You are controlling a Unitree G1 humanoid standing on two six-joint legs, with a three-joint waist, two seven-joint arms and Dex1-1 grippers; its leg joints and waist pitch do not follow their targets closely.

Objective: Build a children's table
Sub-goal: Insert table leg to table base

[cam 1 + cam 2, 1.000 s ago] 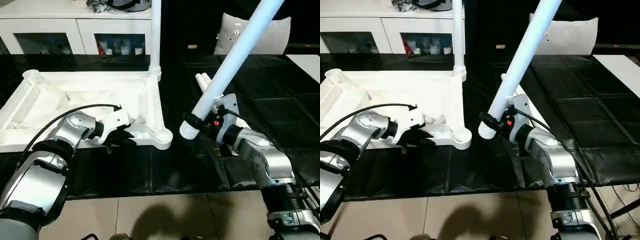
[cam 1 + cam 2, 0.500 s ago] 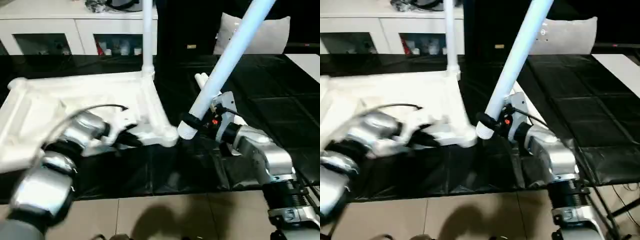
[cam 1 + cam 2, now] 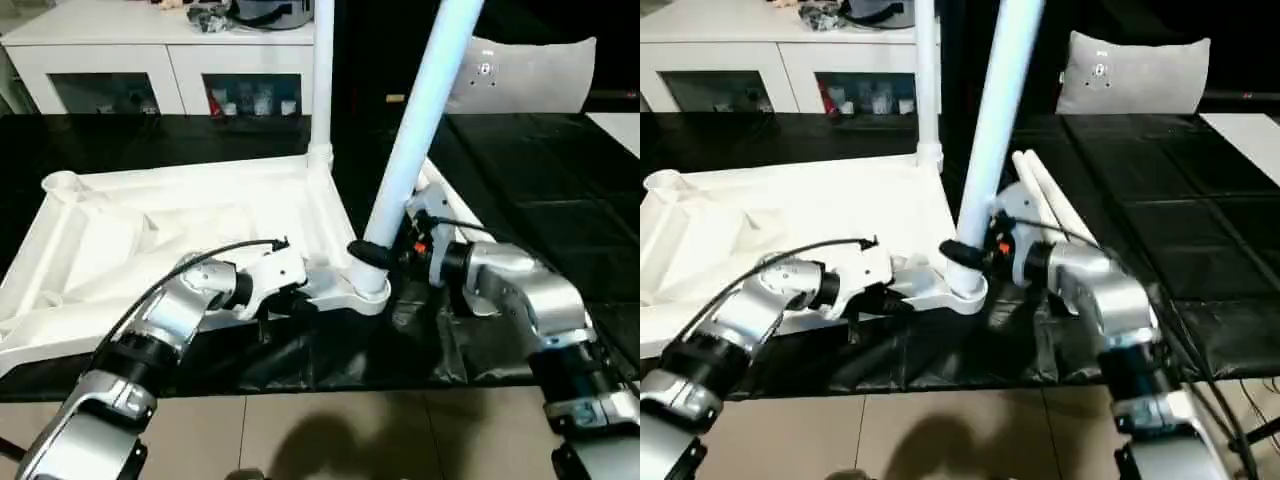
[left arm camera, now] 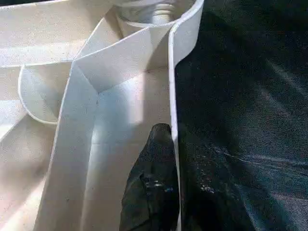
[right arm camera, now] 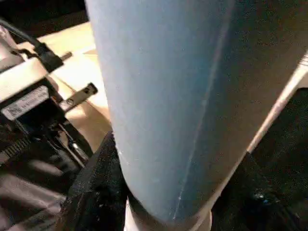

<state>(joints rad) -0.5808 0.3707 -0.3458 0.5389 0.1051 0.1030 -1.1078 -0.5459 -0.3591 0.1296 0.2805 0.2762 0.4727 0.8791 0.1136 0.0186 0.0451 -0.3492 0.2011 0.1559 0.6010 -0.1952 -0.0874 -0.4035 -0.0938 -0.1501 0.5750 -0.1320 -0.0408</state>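
The top lies underside up on the black work table, ribs and rim facing the camera, at the left of the scene. Three of its round corner sockets can be counted: an empty one at the far left corner, one at the far right corner holding a leg, and the near right one.

Four legs show in all. One leg stands upright in the far right socket. A second leg leans slightly from vertical, its thick lower end at the near right socket; whether it is seated there cannot be told. Two more legs lie side by side on the black cover, just behind the right arm.

The right gripper is clamped around the lower end of the second leg, one black finger on either side of the tube. The left gripper is at the top's near rim beside that same socket, its fingers together pinching the thin rim wall; in the left wrist view one black finger presses against the inside of the wall.

Behind the work table stands one white cabinet with glass doors, and one grey cushion sits at the far right.
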